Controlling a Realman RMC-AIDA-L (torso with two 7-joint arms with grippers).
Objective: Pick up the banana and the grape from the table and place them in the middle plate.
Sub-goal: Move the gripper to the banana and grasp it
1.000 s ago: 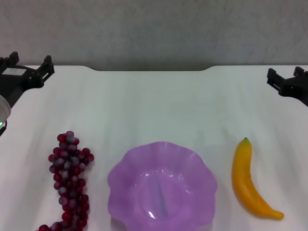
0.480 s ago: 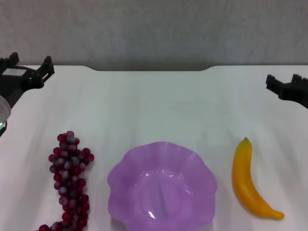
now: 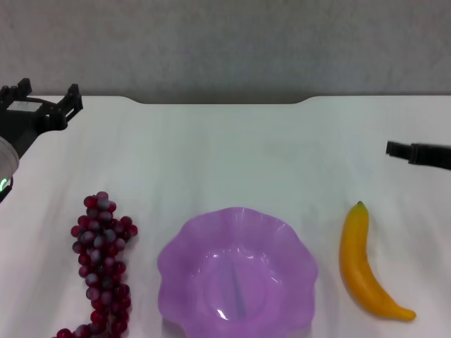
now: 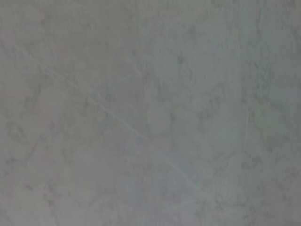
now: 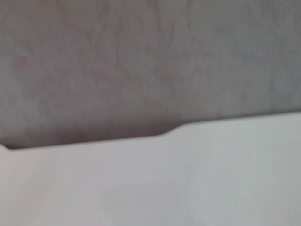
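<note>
Three things lie on the white table (image 3: 232, 155), whose far edge is notched and meets a grey wall (image 3: 225, 42). The middle plate (image 3: 237, 274), translucent purple with a wavy rim, is the largest of them and sits at the near edge, nothing inside it. The grape (image 3: 101, 260) lies to the left of the plate, apart from it, a long dark red-purple bunch running from the near edge away toward the far side. The banana (image 3: 361, 264) lies to the right of the plate, also apart from it, its green tip pointing to the far side and its curved body bending out toward the near right.

The left gripper (image 3: 46, 98) is far to the left of the plate and well beyond the grape, at the table's far left corner, its two dark fingers standing spread with a clear gap between them and holding nothing. The right gripper (image 3: 403, 150) reaches in from the right edge, beyond the banana and apart from it; it shows as one thin dark bar, so I cannot tell how its fingers stand.

The right wrist view shows only table and wall; the left wrist view only grey surface.
</note>
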